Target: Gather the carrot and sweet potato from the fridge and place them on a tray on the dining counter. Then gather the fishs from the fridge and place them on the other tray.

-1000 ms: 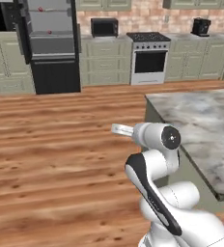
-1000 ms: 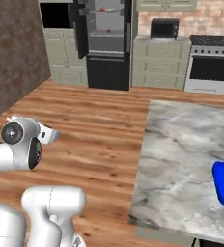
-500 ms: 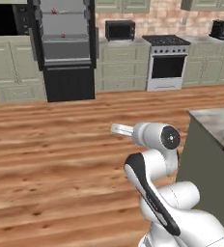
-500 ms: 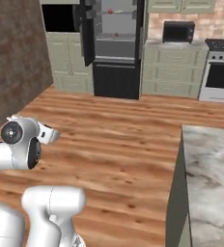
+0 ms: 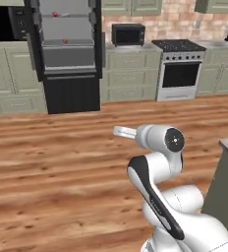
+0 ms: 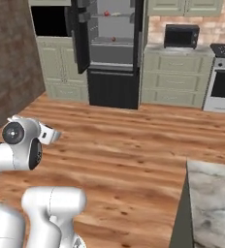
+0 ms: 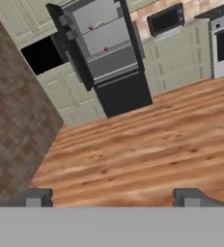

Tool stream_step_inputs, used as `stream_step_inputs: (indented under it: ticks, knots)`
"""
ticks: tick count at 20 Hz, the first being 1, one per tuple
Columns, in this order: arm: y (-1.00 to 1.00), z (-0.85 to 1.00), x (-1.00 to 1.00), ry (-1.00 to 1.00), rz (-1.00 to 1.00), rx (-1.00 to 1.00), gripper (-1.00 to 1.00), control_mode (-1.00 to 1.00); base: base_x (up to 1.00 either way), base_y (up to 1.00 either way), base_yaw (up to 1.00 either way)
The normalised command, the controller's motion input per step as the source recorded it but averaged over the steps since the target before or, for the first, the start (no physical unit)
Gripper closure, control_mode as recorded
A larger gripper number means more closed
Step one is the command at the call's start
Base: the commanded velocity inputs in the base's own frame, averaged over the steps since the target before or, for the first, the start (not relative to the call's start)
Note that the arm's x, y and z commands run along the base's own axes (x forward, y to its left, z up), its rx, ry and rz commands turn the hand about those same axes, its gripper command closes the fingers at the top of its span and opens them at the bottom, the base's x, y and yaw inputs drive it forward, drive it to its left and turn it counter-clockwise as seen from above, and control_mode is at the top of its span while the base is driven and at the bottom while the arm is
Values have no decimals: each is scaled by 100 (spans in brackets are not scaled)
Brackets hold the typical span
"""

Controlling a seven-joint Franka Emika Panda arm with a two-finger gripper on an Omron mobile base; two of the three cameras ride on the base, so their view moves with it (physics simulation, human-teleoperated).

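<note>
Standing open against the far wall, the black fridge [image 5: 69, 54] showed its light-grey shelves, both upper doors swung wide and the dark bottom drawer shut. Two small reddish things [image 5: 65, 41] sat on the shelves, one on the upper shelf and one on the shelf below it; they were too small to name as carrot, sweet potato or fish. Left of the fridge stood a pale green cabinet with a dark oven opening [image 6: 49, 22]. To its right ran pale green cabinets [image 5: 128, 74] carrying a black microwave [image 5: 128, 34], then a steel range with a dark oven door [image 5: 180, 71] under a brick backsplash. No writing or brand could be read anywhere.

Bare wooden floor [image 5: 57, 162] lay between the robot and the fridge, with nothing across it. A corner of the marble dining counter [image 6: 214, 198] reached in at the robot's right. A brown wall [image 7: 12, 116] closed the left side in the hand view.

The gripper [image 7: 113, 198] hung well apart from the fridge, pointed toward it, its two fingertips [image 7: 36, 197] spread wide with nothing between them.
</note>
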Motion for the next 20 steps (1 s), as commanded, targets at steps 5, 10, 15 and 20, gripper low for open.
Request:
stream_step_inputs:
  ticks: [5,10,15,20]
  knots:
    - [0,0,0,0,0,0,-100,100,96,23,-15]
    - [0,0,0,0,0,0,-100,100,99,42,-11]
    - [0,0,0,0,0,0,-100,100,99,46,-9]
    - [0,0,0,0,0,0,-100,100,97,52,-10]
